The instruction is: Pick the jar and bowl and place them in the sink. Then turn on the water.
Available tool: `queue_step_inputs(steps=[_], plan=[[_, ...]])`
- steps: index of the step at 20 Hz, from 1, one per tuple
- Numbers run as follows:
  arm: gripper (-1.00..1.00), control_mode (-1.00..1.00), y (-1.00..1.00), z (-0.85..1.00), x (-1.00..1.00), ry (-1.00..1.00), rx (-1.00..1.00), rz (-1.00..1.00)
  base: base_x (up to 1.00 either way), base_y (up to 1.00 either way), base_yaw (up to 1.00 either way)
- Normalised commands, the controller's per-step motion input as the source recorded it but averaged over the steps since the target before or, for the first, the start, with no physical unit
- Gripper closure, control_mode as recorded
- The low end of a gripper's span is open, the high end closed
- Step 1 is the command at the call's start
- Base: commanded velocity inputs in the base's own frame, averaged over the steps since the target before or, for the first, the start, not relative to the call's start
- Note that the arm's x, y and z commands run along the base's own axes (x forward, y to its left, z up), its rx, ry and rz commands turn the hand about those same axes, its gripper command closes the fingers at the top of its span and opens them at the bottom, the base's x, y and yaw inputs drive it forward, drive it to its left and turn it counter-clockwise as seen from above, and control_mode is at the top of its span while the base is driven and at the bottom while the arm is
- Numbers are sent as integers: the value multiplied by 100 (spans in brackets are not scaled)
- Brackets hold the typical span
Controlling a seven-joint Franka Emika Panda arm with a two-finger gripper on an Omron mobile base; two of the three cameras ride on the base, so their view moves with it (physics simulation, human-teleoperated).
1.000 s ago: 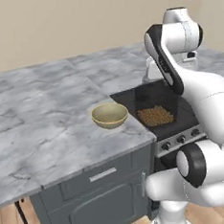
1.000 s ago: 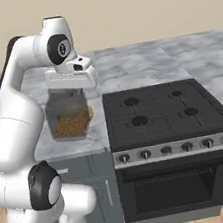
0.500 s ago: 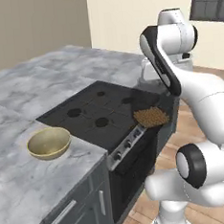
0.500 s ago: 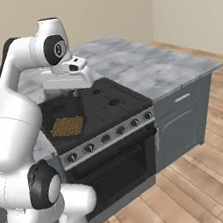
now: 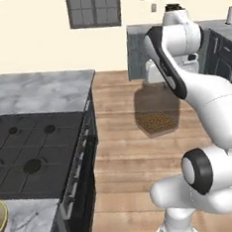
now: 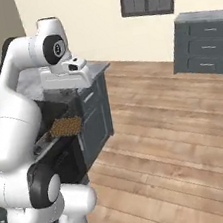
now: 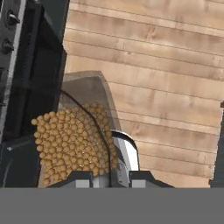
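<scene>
1. Hanging in mid-air at the centre of the left base view, the jar [image 5: 156,110] is being carried under the gripper [image 5: 157,79], over the wooden floor [image 5: 126,152].
2. The jar's lid end is being clamped by the closed jaws, as the hand view is showing, with the brown granules [image 7: 70,142] being seen through the glass just above the fingertips [image 7: 76,179].
3. In the right base view the jar [image 6: 65,118] is being held left of centre, in front of the dark stove [image 6: 52,142].
4. The bowl [image 5: 0,217] is being left on the grey counter [image 5: 28,225], cut off by the lower left edge of the left base view, beside the stovetop [image 5: 34,152].
</scene>
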Motion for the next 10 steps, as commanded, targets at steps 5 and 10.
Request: queue_step_inputs(steps=[5,10], plan=[[100,100,0,0,0,0,0,0,-7,0,-86],[100,100,0,0,0,0,0,0,-12,0,-84]])
